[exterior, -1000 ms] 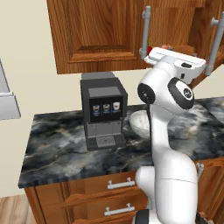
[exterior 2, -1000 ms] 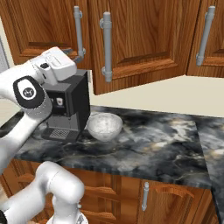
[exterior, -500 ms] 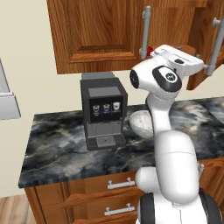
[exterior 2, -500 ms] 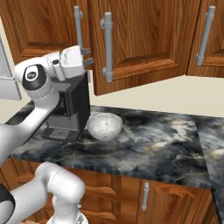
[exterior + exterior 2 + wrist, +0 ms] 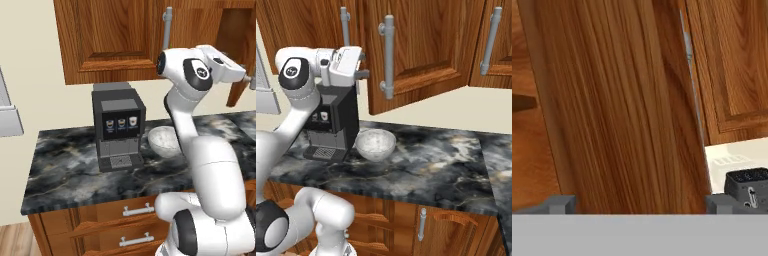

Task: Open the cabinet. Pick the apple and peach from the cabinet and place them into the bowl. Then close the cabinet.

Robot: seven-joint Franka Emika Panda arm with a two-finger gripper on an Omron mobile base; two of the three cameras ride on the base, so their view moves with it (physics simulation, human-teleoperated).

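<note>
The coffee machine (image 5: pixel 117 127) stands left on the counter, the bowl (image 5: pixel 163 140) just right of it. Above, the gripper (image 5: pixel 637 202), jaws spread wide and empty, faces the cabinet (image 5: pixel 421 50) door's edge; its upright handle (image 5: pixel 388 56) lies just right.

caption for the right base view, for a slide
Open gripper raised at the cabinet door by its bar handle, above the coffee machine and bowl.
</note>
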